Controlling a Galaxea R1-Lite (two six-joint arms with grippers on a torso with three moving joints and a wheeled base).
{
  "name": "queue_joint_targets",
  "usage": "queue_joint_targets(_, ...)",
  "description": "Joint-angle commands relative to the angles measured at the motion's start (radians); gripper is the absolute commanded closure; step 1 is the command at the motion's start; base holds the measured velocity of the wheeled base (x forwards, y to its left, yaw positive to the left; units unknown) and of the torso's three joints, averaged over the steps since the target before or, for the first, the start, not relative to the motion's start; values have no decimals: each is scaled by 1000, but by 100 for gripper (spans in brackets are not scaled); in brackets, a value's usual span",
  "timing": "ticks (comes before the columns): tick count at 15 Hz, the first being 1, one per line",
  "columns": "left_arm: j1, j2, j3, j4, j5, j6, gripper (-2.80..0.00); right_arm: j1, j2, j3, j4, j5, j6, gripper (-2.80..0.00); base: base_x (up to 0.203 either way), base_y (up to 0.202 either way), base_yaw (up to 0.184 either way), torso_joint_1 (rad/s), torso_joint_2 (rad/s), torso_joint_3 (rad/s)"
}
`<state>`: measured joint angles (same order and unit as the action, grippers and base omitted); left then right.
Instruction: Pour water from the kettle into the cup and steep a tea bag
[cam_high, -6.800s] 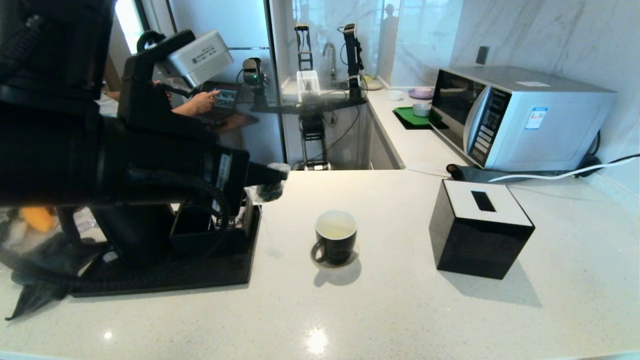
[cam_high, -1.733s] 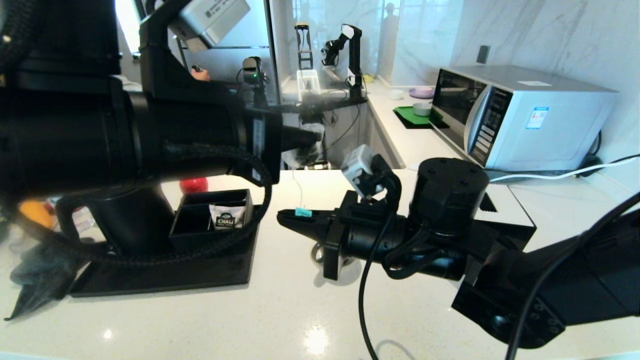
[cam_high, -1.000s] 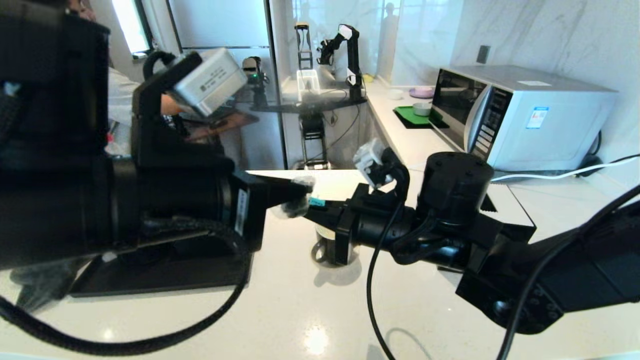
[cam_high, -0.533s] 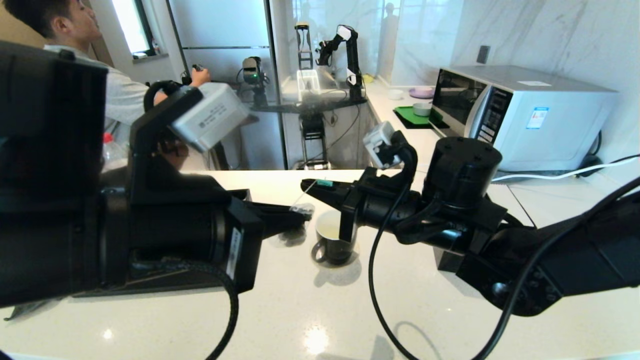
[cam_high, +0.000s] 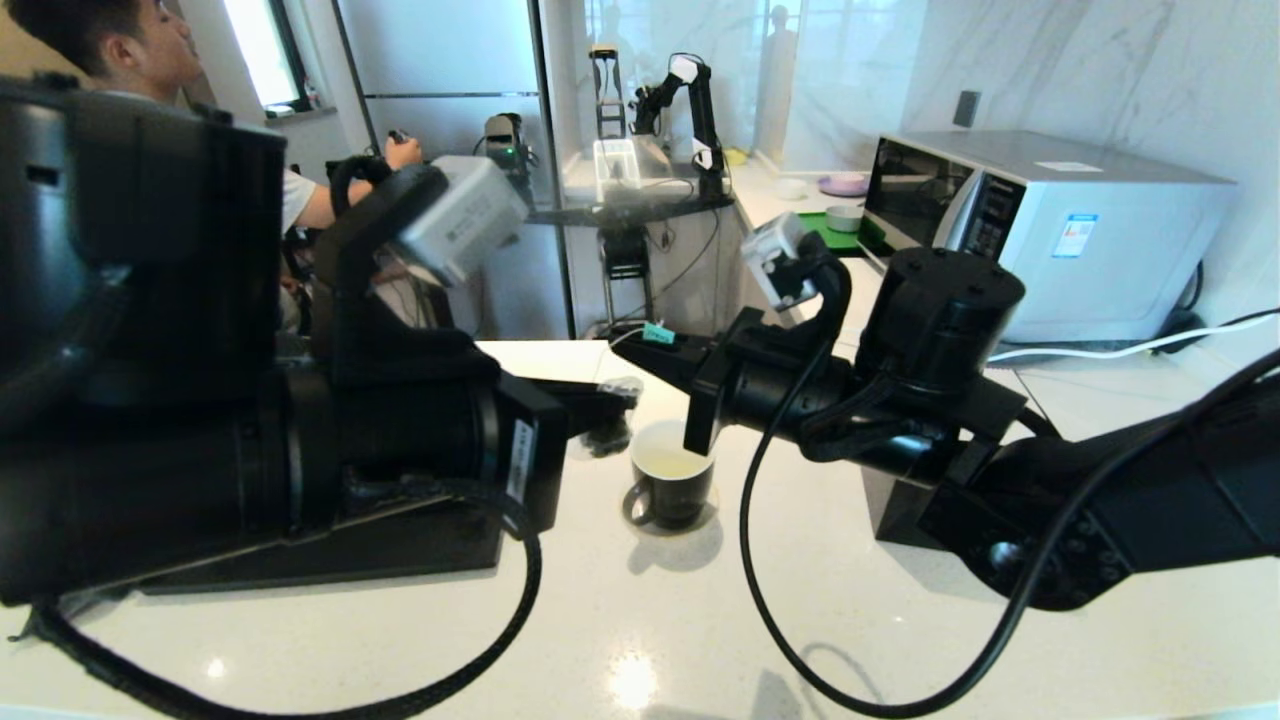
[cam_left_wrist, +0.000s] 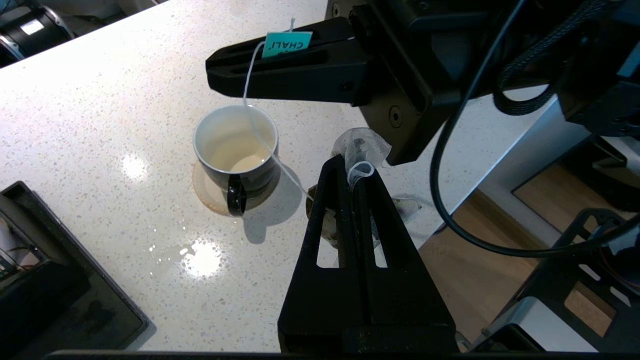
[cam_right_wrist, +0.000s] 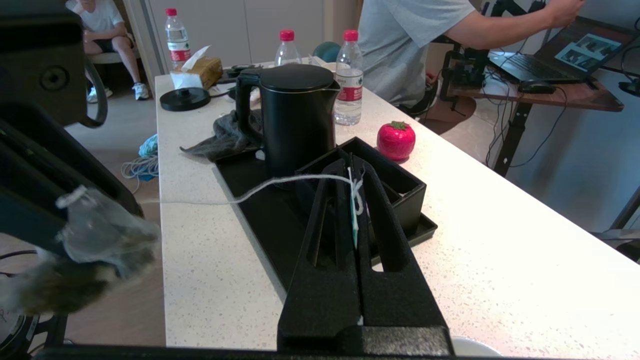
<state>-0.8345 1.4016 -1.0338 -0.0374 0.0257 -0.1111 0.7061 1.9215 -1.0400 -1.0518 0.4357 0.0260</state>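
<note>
Left gripper (cam_left_wrist: 354, 170) clamping tea bag (cam_left_wrist: 362, 150) beside cup (cam_left_wrist: 236, 145), right gripper (cam_left_wrist: 215, 75) pinching its tag (cam_left_wrist: 286, 43) above

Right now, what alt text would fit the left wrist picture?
The left fingers pinch the tea bag beside the cup of water; its string runs up to the tag, pinched by the right fingers above the cup.

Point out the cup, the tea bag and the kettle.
cup (cam_left_wrist: 235, 150): left wrist view, on its white inner wall.
tea bag (cam_left_wrist: 362, 147): left wrist view, on the translucent bag above the left gripper's tips.
kettle (cam_right_wrist: 295, 120): right wrist view, on the black body.
</note>
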Motion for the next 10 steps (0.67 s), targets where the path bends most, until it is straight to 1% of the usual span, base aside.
queue_joint_targets(1, 2, 19, -2, -1, 2, -1, 0, -2, -6, 0, -7, 3, 0, 0, 0, 0, 0, 0, 0, 0)
queue_joint_targets(7, 17, 22, 0, -2, 2, 0, 0, -2, -7, 5, -8, 3, 0, 0, 0, 0, 0, 0, 0, 0)
queue_joint_targets(10, 44, 51, 0, -43, 3, -1, 0, -2, -9, 5, -8, 3, 0, 0, 0, 0, 0, 0, 0, 0)
